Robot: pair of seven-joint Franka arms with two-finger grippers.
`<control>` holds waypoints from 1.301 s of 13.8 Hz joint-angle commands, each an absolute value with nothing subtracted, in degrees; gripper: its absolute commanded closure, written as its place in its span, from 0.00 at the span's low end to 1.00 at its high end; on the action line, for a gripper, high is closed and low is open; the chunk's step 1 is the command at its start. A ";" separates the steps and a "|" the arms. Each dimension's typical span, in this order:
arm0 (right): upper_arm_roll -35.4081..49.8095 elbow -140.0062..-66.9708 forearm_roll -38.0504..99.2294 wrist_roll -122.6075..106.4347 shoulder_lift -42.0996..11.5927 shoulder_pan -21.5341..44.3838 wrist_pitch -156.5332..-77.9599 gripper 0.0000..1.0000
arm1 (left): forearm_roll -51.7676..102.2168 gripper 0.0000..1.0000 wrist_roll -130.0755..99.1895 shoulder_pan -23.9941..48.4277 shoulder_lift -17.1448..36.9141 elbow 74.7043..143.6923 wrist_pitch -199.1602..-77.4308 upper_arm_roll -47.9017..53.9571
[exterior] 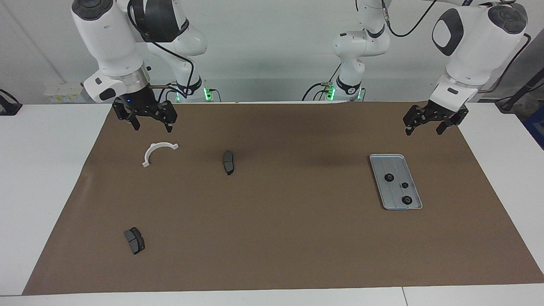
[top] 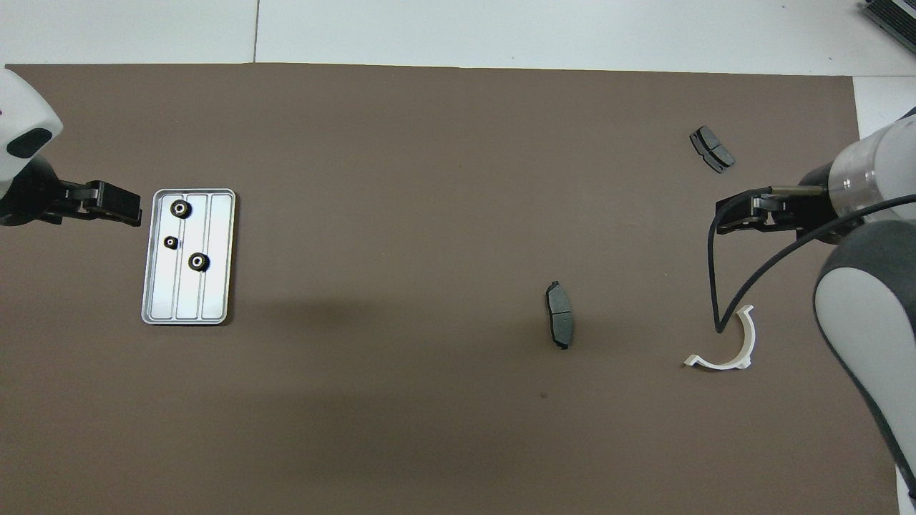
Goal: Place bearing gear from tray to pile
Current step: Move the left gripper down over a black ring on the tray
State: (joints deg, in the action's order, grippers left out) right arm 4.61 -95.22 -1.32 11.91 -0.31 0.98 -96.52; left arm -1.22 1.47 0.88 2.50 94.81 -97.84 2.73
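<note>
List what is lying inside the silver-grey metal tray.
Three round black bearing gears lie inside the silver-grey rectangular metal tray: two larger, one smaller. All sit apart. Nothing covers them; their undersides cannot be seen.

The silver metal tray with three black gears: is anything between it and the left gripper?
Nothing visible. The left gripper hangs open in the air near the silver metal tray, and only bare brown mat lies between them.

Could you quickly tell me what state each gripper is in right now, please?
Left gripper: open, empty, raised near the tray.
Right gripper: open, empty, above the white bracket.
</note>
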 commanded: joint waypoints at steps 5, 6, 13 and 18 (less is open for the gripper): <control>4.83 -94.66 0.35 9.84 -0.53 0.44 -95.36 0.00 | -2.02 0.00 1.14 1.58 -1.24 112.14 -114.86 2.20; 4.83 -94.66 0.35 9.84 -0.53 0.44 -95.36 0.00 | -2.02 0.00 1.23 1.32 -0.53 112.76 -116.44 2.28; 4.83 -94.66 0.35 9.76 -0.53 0.44 -95.19 0.00 | -2.02 0.00 1.58 0.97 -0.26 114.35 -118.48 2.20; 4.83 -94.66 0.44 9.84 -0.53 0.26 -95.27 0.00 | -2.02 0.00 1.58 0.88 -0.18 114.43 -119.18 2.20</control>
State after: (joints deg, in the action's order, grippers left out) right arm 4.63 -95.22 -1.32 11.91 -0.31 1.05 -96.49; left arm -1.22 1.46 1.03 0.68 112.93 -117.36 2.28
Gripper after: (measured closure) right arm 0.000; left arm 0.000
